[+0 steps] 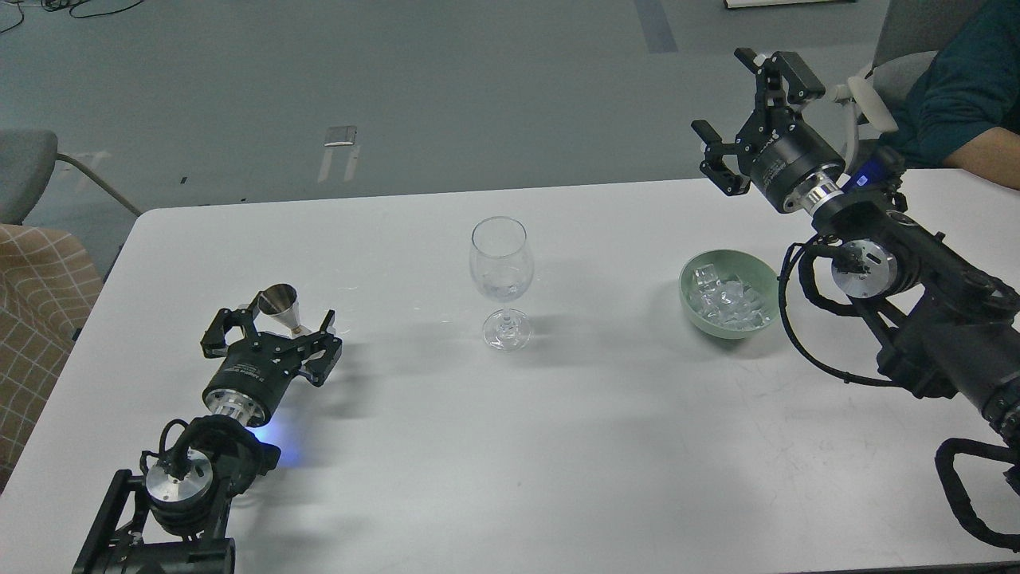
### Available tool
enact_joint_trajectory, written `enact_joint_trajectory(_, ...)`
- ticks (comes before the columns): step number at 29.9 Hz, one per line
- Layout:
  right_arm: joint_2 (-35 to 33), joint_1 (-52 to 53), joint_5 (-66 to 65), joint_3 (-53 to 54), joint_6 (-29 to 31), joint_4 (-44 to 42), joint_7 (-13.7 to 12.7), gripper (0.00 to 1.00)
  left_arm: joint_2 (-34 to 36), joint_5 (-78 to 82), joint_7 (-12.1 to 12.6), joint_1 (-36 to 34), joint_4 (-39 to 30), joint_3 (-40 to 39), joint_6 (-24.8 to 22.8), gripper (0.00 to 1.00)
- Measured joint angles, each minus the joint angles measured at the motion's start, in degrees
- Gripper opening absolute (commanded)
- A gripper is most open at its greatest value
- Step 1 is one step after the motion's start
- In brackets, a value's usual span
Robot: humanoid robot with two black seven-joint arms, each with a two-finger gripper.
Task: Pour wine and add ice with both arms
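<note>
A clear stemmed wine glass [500,271] stands upright at the table's middle. A small steel cone-shaped measuring cup [280,306] stands at the left. My left gripper [275,323] lies low on the table, open, its fingers either side of the cup without closing on it. A pale green bowl [692,307] at the right holds several clear ice cubes [727,301]. My right gripper [747,108] is open and empty, raised above the table's far edge behind the bowl. No stream of wine shows; whether liquid lies in the glass cannot be told.
The white table [510,446] ends at a far edge just behind the glass. A person in a dark teal sleeve [968,88] sits at the far right corner. A chair [32,171] and a checked cushion [36,319] stand left of the table.
</note>
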Motion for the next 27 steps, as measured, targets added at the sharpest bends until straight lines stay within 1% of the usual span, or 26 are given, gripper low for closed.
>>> enact_joint_trajectory(6, -0.2, -0.1, 0.0, 0.0, 0.0, 0.1, 0.0, 1.00, 0.8, 0.0, 0.9, 2.3, -0.9, -1.0, -0.3, 0.97)
enact_joint_trajectory(11, -0.2, -0.1, 0.0, 0.1, 0.0, 0.1, 0.0, 1.00, 1.3, -1.4, 3.3, 4.1, -2.5, -1.7, -1.5, 0.97)
enact_joint_trajectory(13, -0.3, -0.1, 0.0, 0.1, 0.0, 0.1, 0.0, 1.00, 1.3, -1.7, 3.8, 4.7, -3.3, -1.8, -1.8, 0.97)
enact_joint_trajectory(18, -0.4, -0.1, -0.1, 0.1, 0.0, 0.0, 0.0, 1.00, 1.4, -2.1, 4.2, 7.1, -5.4, -2.3, -2.3, 0.97)
enact_joint_trajectory(23, -0.4, -0.1, -0.1, 0.1, 0.0, 0.0, 0.0, 1.00, 1.8, -2.9, 5.4, 10.2, -7.2, -5.1, -3.6, 0.97)
enact_joint_trajectory(27, -0.4, -0.1, -0.1, 0.1, 0.0, 0.0, 0.0, 1.00, 3.0, -3.1, 5.6, 11.2, -7.4, -9.3, -4.3, 0.98)
